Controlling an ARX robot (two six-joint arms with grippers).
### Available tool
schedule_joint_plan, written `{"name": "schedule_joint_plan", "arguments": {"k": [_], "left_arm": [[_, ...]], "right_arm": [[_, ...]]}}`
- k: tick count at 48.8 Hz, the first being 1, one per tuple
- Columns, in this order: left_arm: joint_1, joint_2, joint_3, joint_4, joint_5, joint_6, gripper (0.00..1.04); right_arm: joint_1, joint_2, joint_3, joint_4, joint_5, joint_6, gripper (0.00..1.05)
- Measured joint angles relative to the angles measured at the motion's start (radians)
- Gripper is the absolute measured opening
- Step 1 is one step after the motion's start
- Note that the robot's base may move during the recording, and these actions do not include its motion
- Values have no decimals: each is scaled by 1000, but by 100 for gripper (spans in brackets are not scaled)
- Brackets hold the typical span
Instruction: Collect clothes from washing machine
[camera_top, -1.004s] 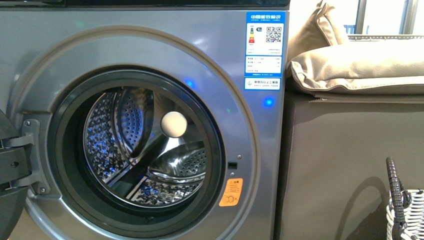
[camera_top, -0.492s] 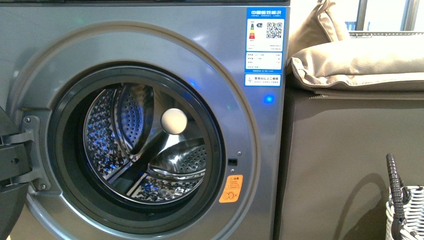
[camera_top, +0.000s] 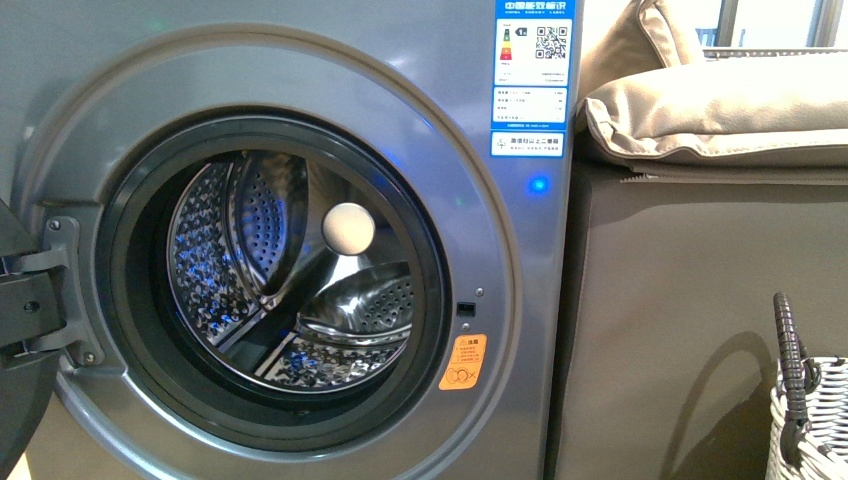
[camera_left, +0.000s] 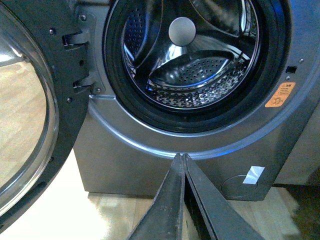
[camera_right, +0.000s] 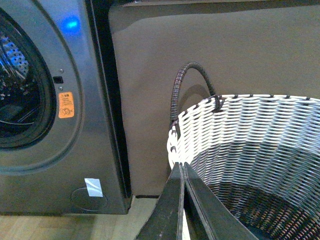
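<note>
The grey washing machine (camera_top: 300, 70) fills the front view, its porthole open and the perforated steel drum (camera_top: 300, 270) bare; no garment shows in the drum, but a dark navy garment shows in the bottom of the basket. The machine also shows in the left wrist view (camera_left: 150, 165) and the right wrist view (camera_right: 60, 165). My left gripper (camera_left: 182, 159) is shut and empty, low in front of the machine below the porthole. My right gripper (camera_right: 181, 166) is shut and empty, at the near rim of the woven basket (camera_right: 240, 130). Neither gripper shows in the front view.
The porthole door (camera_left: 30, 100) hangs open to the machine's left; its hinge (camera_top: 35, 300) shows in the front view. A brown cabinet (camera_top: 690, 300) with beige cushions (camera_top: 720, 120) stands right of the machine. The basket (camera_top: 810, 420) with a dark handle sits before it. Wooden floor (camera_left: 50, 210) lies below.
The front view has shifted slightly downward: the machine, its labels and the basket sit higher in the picture now. Nothing else has moved.
</note>
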Motion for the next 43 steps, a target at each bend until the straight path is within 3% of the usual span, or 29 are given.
{"name": "schedule_joint_plan", "arguments": {"k": [10, 12, 36, 38, 43], "left_arm": [[0, 0, 0, 0, 0, 0, 4], [0, 0, 0, 0, 0, 0, 4], [0, 0, 0, 0, 0, 0, 92], [0, 0, 0, 0, 0, 0, 100], [0, 0, 0, 0, 0, 0, 98]], "right_arm": [[0, 0, 0, 0, 0, 0, 2], [0, 0, 0, 0, 0, -1, 9], [0, 0, 0, 0, 0, -1, 98], [0, 0, 0, 0, 0, 0, 98], [0, 0, 0, 0, 0, -1, 97]]}}
